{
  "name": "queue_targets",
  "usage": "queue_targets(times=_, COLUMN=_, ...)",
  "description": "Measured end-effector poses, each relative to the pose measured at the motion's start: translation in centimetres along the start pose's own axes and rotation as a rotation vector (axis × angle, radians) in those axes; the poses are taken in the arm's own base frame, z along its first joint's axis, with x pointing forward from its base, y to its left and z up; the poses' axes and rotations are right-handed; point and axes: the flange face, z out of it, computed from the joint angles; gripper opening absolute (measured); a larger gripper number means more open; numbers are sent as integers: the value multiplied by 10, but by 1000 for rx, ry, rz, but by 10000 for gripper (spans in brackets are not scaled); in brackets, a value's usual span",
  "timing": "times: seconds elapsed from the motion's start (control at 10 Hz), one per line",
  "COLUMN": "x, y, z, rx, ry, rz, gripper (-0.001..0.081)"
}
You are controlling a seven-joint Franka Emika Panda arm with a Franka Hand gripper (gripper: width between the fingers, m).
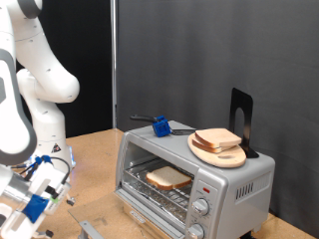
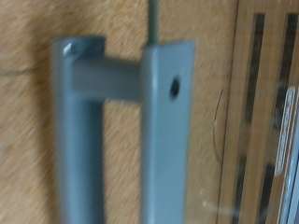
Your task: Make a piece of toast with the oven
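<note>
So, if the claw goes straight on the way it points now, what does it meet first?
Most likely the grey metal handle, which fills the wrist view just ahead of the claw; the wooden surface lies behind it. Depth is hard to judge.

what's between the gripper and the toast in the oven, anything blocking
The open oven door and its handle. The piece of toast lies on the rack inside the oven, whose front looks open, and the gripper sits at the exterior view's left with the door between.

Glossy white rounded arm (image 1: 35, 75) segments; pincer (image 1: 40, 194) white with blue fittings.
</note>
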Motion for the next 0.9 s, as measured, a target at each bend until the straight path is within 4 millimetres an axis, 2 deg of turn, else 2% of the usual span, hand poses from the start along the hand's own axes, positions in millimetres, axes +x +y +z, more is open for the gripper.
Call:
queue_targets(times=0.3, x=-22, y=1, z=24, rx=12, ry=-44, rz=-17, gripper=808)
queue_targets(times=0.5, x=-35, y=-3, z=33, rx=27, ry=-77, rz=-23, gripper=808)
queue_targets(times=0.7, x=-48, y=-10, z=27, rx=67, ry=-133, rz=-28, gripper=808)
queue_targets(times=0.9, x=-58, y=-21, z=10, rx=111, ry=-176, rz=-24, gripper=808)
